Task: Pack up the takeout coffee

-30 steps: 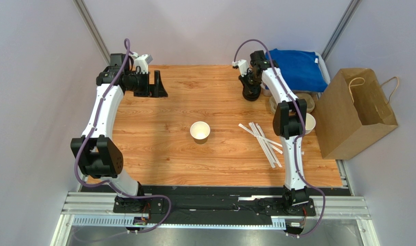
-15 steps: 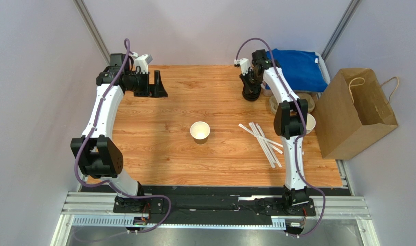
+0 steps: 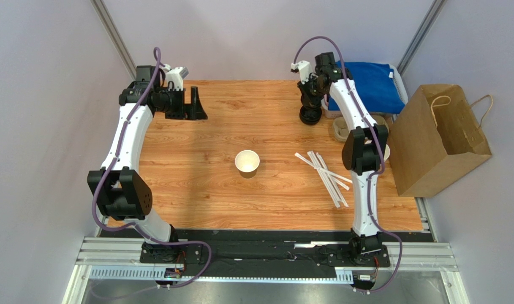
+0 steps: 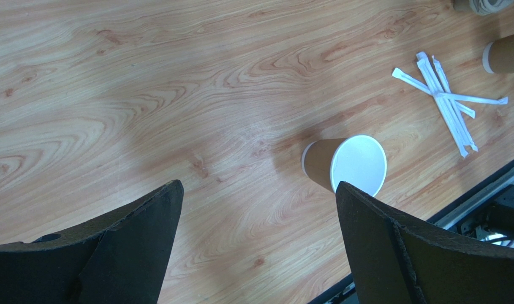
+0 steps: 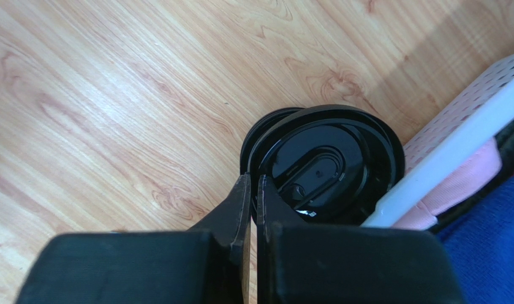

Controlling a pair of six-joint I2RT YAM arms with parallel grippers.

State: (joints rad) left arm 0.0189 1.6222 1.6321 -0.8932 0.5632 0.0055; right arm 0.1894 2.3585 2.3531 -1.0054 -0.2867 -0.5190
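Right fingers [image 5: 240, 196] pinched shut on lid [image 5: 329, 161] rim (thin edge hold) | left fingers [image 4: 145, 234] wide open, empty | risk: lid may slip or tilt, missing cup [image 4: 345, 164].

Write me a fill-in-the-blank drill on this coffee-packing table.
The paper cup mid-table stands ____, its mouth uncovered. The right gripper is shut on the rim of a black ____. The left gripper stands ____, holding nothing.
Missing words: upright; lid; open.
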